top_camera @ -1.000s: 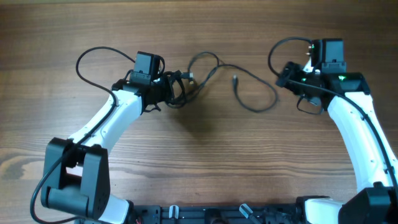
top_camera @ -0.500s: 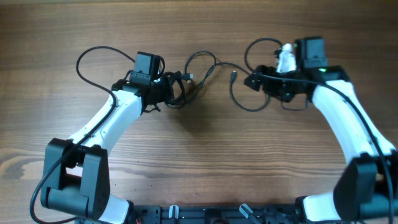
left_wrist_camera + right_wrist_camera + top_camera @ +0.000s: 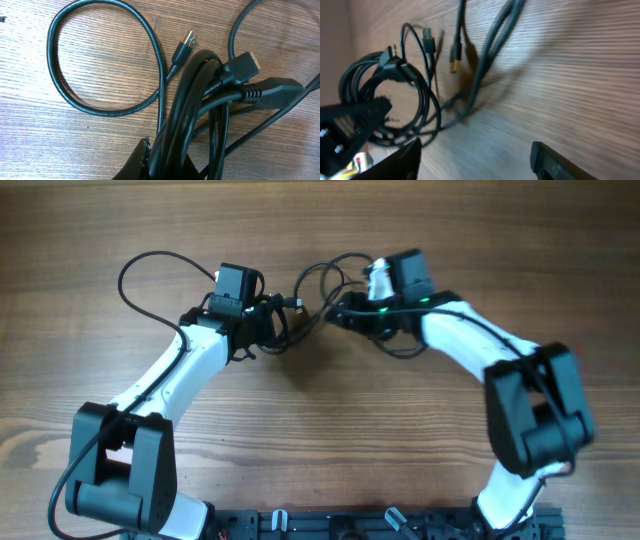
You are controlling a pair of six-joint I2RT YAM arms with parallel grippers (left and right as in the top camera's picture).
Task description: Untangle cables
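Cables (image 3: 300, 305) bunched at 12 o'clock on table (image 3: 330, 430). Left gripper (image 3: 272, 328) pinching bundle from its 9 o'clock side. Right gripper (image 3: 477, 161) with fingers spread wide, just beside bundle at 3 o'clock.

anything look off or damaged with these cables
No damage shows. What stands out is the tangle: the cables are bunched in thick overlapping loops in the left gripper. Plugs poke out at odd angles, and one USB plug lies loose beside a wide loop.
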